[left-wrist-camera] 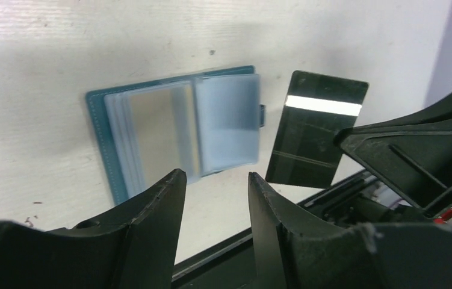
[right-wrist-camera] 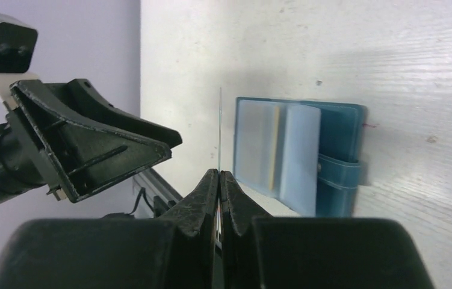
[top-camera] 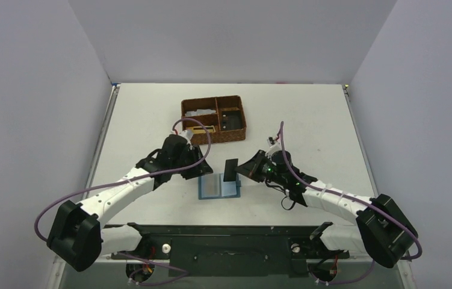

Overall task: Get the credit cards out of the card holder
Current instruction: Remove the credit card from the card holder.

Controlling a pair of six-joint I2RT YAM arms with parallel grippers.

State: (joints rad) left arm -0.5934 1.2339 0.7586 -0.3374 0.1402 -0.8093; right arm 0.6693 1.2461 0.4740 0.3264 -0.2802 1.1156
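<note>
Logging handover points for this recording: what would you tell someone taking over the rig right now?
Left gripper: open, empty, hovering by the card holder.
Right gripper: shut on a dark card with a light stripe, held on edge above the table beside the holder.
Holder: lying open, flat on the table.
Done: one card out, not yet put down.
Left: set that card down; a tan card appears to sit in a sleeve, possibly more behind it.

White table (top-camera: 151,120), plain pale lavender walls (top-camera: 30,90)
</note>
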